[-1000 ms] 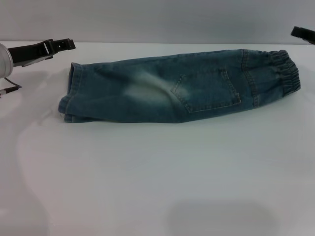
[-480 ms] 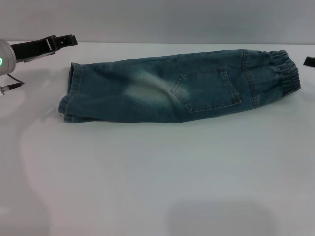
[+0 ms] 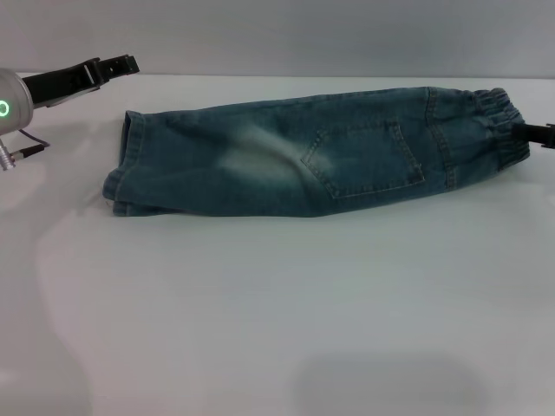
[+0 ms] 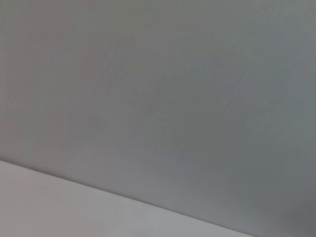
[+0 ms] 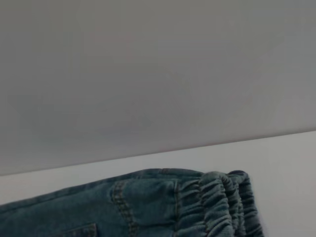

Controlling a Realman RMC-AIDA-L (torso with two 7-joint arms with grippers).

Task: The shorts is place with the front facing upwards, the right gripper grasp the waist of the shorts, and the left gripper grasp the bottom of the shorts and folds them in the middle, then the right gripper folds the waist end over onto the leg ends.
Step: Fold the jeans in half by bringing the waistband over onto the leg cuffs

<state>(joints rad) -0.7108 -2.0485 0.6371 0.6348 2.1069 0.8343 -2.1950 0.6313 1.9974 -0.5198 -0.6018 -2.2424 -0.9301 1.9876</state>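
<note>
The shorts lie folded lengthwise on the white desk, waist toward my right and leg ends toward my left. I see the right end effector only as a black tip at the picture edge, at the waistband; the rest is cut off, so I cannot tell its opening. The left end effector hovers behind the leg ends, apart from them, fingers wide open. The left wrist view shows mostly wall and a strip of the desk.
</note>
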